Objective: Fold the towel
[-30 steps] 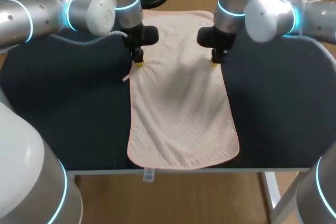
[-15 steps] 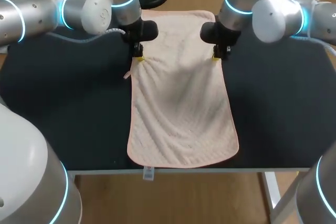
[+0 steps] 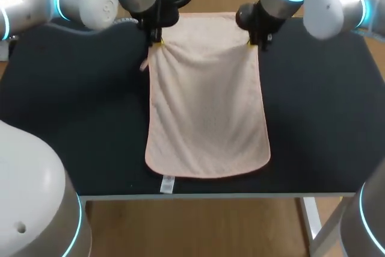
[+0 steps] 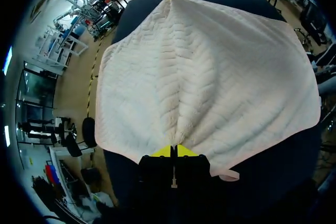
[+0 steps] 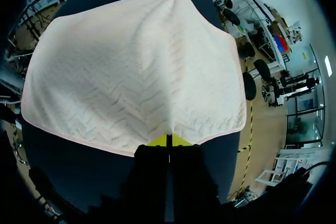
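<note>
— Where does the towel lie?
— The pale pink towel (image 3: 207, 100) runs down the middle of the dark tabletop (image 3: 325, 118), its near end close to the near edge.
— And the grippers?
— The left gripper (image 3: 157, 43) is clenched on the towel's left side and the right gripper (image 3: 250, 44) on its right side, both close to the far edge.

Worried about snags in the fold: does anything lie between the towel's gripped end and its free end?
Nothing visible: left gripper and right gripper pinch the towel, with nothing on it.
</note>
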